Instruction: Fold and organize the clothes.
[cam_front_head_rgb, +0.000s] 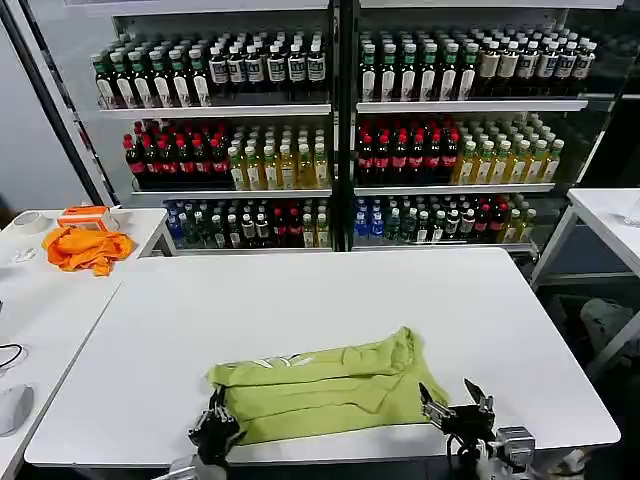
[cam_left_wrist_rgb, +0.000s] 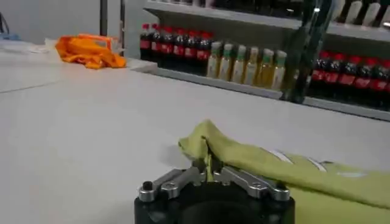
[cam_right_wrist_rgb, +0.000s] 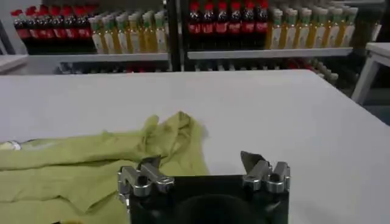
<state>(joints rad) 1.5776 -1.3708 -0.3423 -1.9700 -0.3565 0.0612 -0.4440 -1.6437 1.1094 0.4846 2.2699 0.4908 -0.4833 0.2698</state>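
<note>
Lying half folded on the table (cam_front_head_rgb: 330, 300), the shirt (cam_front_head_rgb: 320, 385) needs more folds; left tool (cam_left_wrist_rgb: 210, 173) pinches its corner, right tool (cam_right_wrist_rgb: 204, 176) is wide.

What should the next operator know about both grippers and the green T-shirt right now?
Left gripper: shut on the T-shirt at its far left corner.
Right gripper: open, at the shirt's right end, gripping nothing.
T-shirt: near edge of the white table, lying as a long, loosely folded band.
Done: a lengthwise fold, judging by its shape.
Left: fold it across, then tidy it.
Orange cloth on the side table: not part of the job.
</note>
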